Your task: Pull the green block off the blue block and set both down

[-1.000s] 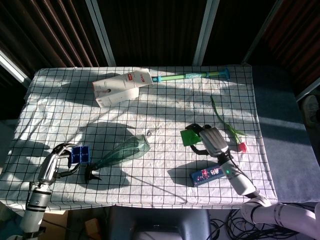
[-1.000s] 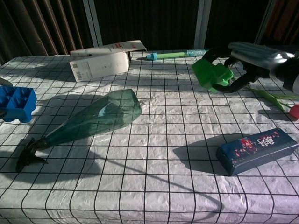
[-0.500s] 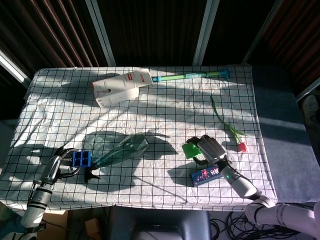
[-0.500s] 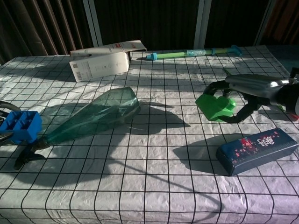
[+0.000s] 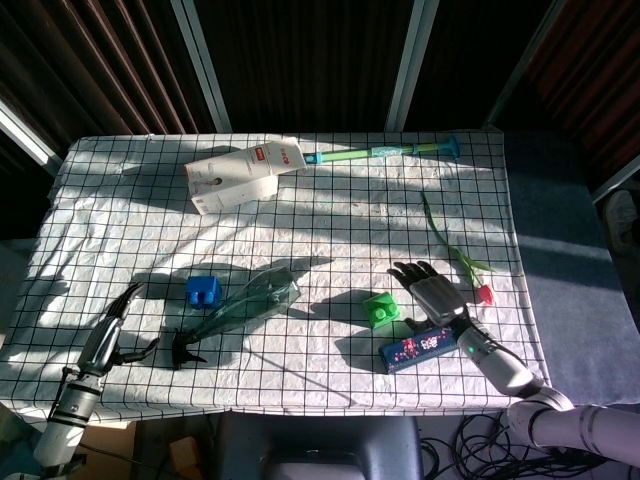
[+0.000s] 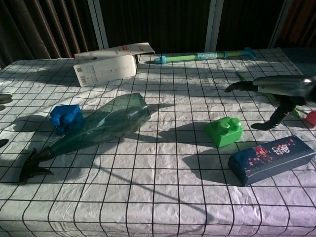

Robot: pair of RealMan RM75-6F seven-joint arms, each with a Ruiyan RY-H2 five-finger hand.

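Note:
The green block (image 5: 381,308) (image 6: 224,131) lies alone on the checked cloth, just left of my right hand (image 5: 430,290) (image 6: 276,94). That hand is spread open above the cloth and holds nothing. The blue block (image 5: 203,292) (image 6: 65,118) rests on the cloth beside the fallen green bottle (image 5: 246,303) (image 6: 98,126). My left hand (image 5: 112,330) hovers open at the table's left front, left of the blue block and apart from it; the chest view shows only its dark fingertips (image 6: 4,98) at the left edge.
A dark blue patterned box (image 5: 412,349) (image 6: 271,159) lies under my right forearm. A red tulip (image 5: 460,258) lies to the right. At the back are a white carton (image 5: 240,173) (image 6: 106,64) and a green-blue stick (image 5: 380,152) (image 6: 202,56).
Both hands have let go. The green block dropped from my right hand onto the cloth; the blue block left my left hand and now lies further right, by the bottle. Both hands opened.

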